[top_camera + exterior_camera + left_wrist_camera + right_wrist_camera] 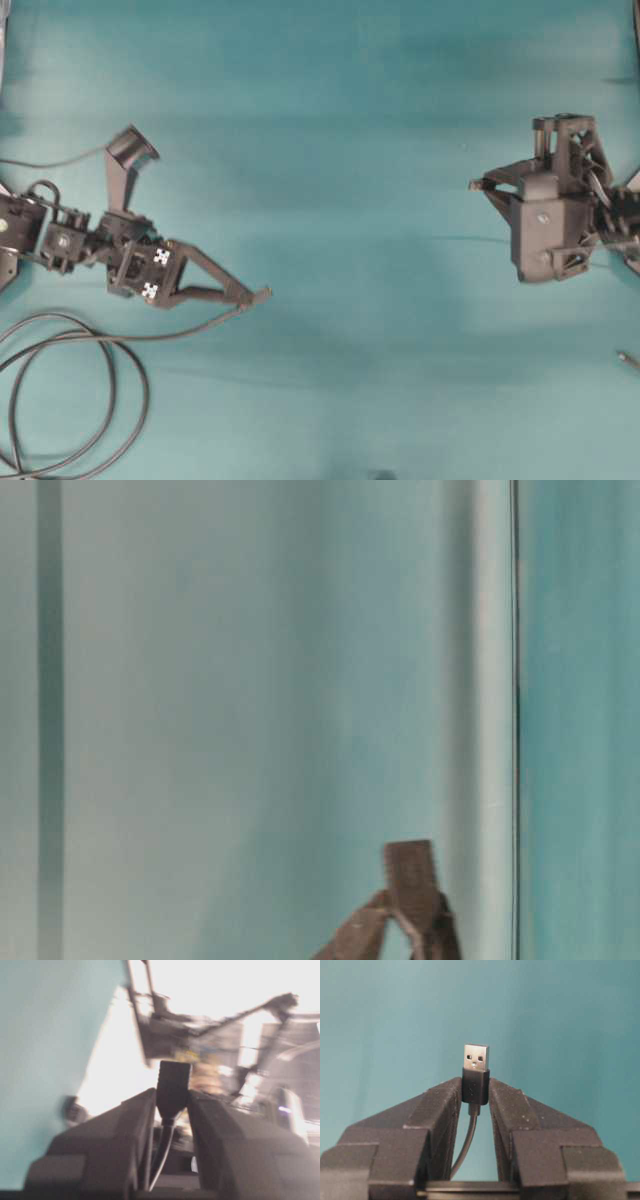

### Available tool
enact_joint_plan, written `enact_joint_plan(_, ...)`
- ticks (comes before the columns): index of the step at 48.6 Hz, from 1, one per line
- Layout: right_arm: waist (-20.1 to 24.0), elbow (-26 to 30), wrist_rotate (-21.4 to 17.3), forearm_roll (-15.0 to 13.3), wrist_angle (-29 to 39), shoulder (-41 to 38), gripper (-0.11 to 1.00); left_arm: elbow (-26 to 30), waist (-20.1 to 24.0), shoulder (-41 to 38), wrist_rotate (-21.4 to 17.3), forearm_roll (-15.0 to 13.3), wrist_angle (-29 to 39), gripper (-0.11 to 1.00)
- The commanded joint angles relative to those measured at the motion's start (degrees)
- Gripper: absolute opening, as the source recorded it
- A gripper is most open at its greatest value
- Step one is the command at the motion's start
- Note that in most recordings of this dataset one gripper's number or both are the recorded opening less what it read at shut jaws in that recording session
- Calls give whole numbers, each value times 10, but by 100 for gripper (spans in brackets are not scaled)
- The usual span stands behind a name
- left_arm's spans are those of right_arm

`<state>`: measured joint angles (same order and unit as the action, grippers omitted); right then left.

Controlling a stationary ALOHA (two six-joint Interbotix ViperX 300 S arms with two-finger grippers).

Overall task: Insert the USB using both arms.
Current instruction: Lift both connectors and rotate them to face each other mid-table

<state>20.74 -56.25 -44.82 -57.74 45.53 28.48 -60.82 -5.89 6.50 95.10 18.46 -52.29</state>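
Now, step: both cable ends are picked up and I judge I'm in the aligning stage, with mating not yet begun.
Right gripper: its fingers are clenched on the dark collar of the USB, whose silver plug sticks out past the tips over the teal table.
Left gripper: its fingers pinch the socket, whose open mouth points away from the wrist; this view is smeared, so fine detail is lost.
Where things are: from overhead the left gripper sits left of centre and the right arm far right, well apart; the cable trails from the left tips into a loop on the table.
Next move: I'd need to bring the two tips together along one line, plug face square to the socket mouth, and match the flat orientation before pushing.
USB: flat rectangular metal shell, shiny, with two small square holes; matte moulded collar; thin flexible lead.
Socket: all-dark rounded plastic body on a thicker lead.
Fingers: black, wedge-shaped, faintly speckled.
Table: smooth, matte teal.
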Motion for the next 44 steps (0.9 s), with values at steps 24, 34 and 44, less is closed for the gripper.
enact_joint_plan(24, 130, 92, -93, -91, 122, -139, 21, 69, 69, -138, 149, 113, -212, 19)
enact_joint_plan(34, 139, 120, -91, -120, 123, -156, 21, 64, 87, -149, 149, 127, -226, 19)
enact_joint_plan(44, 149, 127, -89, -137, 122, -156, 21, 69, 97, -166, 149, 155, -240, 19)
